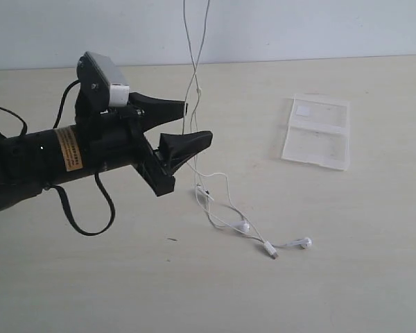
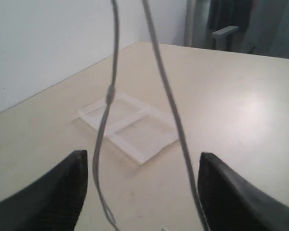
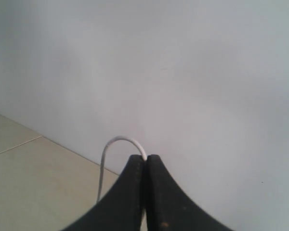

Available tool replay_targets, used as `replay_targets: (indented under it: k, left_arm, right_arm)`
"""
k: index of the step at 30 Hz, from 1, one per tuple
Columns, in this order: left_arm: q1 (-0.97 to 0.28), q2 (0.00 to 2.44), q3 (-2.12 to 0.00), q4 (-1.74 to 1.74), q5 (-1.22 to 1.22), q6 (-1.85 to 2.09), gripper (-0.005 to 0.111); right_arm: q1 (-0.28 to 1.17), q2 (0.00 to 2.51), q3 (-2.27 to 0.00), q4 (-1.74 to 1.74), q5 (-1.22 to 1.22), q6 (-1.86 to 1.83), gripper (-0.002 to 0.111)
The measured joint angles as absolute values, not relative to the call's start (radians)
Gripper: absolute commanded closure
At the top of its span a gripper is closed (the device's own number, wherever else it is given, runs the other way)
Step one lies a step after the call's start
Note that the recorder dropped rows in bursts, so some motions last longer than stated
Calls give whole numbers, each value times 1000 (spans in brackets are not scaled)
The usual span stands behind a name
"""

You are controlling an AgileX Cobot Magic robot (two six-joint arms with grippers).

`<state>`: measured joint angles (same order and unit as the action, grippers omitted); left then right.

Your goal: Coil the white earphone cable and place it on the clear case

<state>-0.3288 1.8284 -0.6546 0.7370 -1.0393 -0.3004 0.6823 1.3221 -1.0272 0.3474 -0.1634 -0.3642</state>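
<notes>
Here, right gripper (image 3: 145, 158) tight on earphone cable (image 1: 197, 90) (2 strands between part-open left gripper (image 1: 197, 121)), clear case (image 1: 316, 132) apart.

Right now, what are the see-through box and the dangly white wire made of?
The clear case looks like hard, glossy plastic: the table shows through it. The white earphone cable looks like thin wire in a rubbery coat: it hangs and curls softly.

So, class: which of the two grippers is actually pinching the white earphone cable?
The right gripper: its jaws are shut on the white earphone cable. The left gripper is open, the strands hanging between its parted jaws.
</notes>
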Motion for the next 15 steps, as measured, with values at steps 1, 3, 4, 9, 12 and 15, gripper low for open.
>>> replay_targets:
  k: [1,3,4,9,12,15]
  left_arm:
    - [-316,1828,-655,774,-1064,-316,44]
    - [-295,1828,-658,839,-1095,-353,44]
    - [-286,1828,-665,875,-1101,-379,44]
    - [-262,1828,-733,1032,-1109,-500,44]
    - [-254,1828,-759,1043,-1088,-535,44]
    - [-245,1828,-765,1007,-1023,-539,44]
  right_arm:
    - [682,1322,-1027,347,-161,-364,108]
    - [682,1322,-1027,347,-153,-366,108]
    - [682,1322,-1027,347,-151,-366,108]
    - [682,1322,-1027,346,-132,-368,108]
    - [682,1322,-1027,346,-120,-368,108]
    - [682,1322,-1027,346,-115,-368,108]
